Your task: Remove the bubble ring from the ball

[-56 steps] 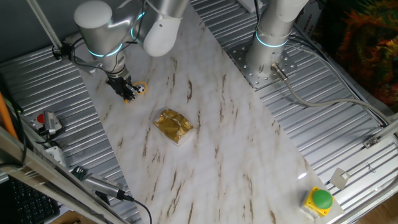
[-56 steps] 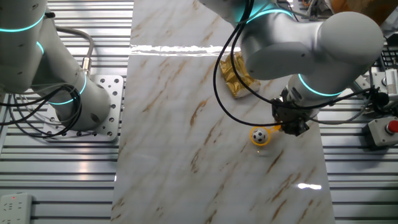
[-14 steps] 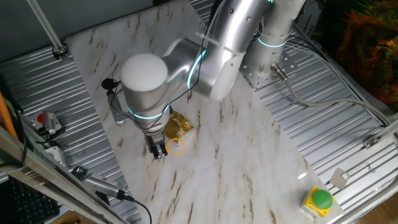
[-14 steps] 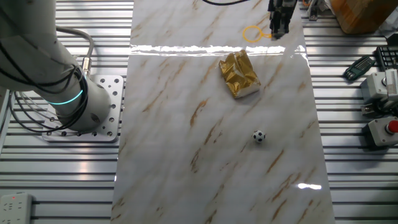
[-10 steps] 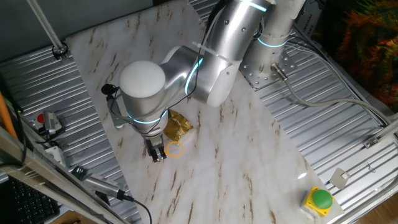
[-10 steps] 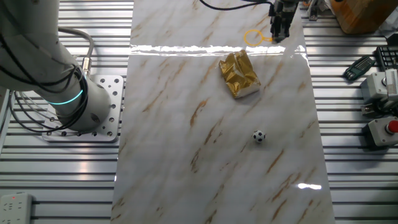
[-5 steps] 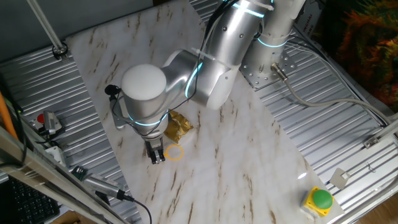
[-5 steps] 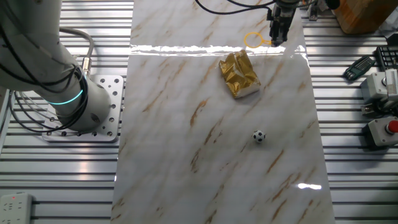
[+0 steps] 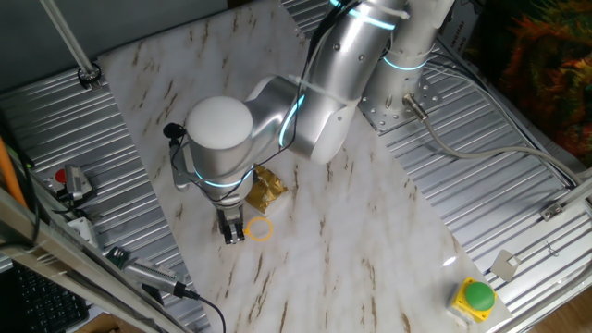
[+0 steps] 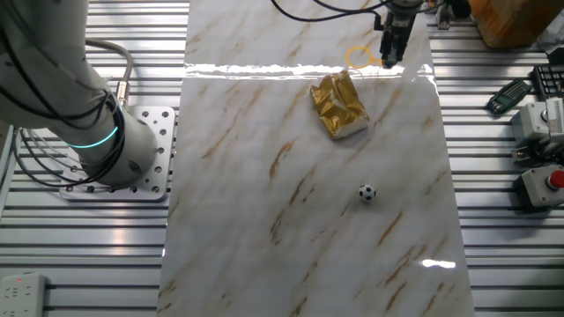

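Note:
The bubble ring is an orange-yellow hoop held by its short handle in my gripper, low over the marble board near its edge. In the other fixed view the ring sits just left of the gripper, beyond the gold foil packet. The jaws are closed on the handle. The ball, white with black patches, lies alone on the marble board, well away from the ring. In the one fixed view my arm hides the ball.
A crumpled gold foil packet lies beside the ring. A second arm's base stands on the metal table. A green button sits on the board's corner, and a red button box sits off the board.
My gripper has moved a little down and toward the foil packet with the ring still in it. The ball and packet have not moved over the last second.

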Robot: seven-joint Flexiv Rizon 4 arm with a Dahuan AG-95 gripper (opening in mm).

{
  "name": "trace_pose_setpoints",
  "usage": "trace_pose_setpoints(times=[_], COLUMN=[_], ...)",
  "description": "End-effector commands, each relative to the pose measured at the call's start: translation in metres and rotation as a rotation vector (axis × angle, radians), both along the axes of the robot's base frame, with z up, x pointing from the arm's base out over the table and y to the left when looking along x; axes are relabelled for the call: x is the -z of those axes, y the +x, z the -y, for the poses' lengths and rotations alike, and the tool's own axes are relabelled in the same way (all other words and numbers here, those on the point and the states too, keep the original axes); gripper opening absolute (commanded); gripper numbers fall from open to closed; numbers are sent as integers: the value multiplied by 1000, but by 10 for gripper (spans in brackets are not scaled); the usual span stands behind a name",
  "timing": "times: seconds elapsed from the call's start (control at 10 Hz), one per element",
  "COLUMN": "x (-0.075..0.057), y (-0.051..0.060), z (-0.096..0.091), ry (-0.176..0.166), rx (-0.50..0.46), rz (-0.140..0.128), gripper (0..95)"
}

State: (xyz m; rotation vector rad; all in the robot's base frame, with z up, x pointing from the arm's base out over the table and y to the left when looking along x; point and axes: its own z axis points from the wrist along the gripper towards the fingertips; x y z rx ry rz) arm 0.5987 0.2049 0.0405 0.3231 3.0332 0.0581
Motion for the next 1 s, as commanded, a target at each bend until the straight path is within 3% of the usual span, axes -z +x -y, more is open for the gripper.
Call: trace_pose_setpoints(times=[0.1, 0.9, 1.0], x=[10, 14, 14], y=[2, 3, 3], z=[0, 0, 0], ry=[3, 4, 1], rx=[-2, -5, -12], rz=[3, 2, 3], gripper=[0, 0, 190])
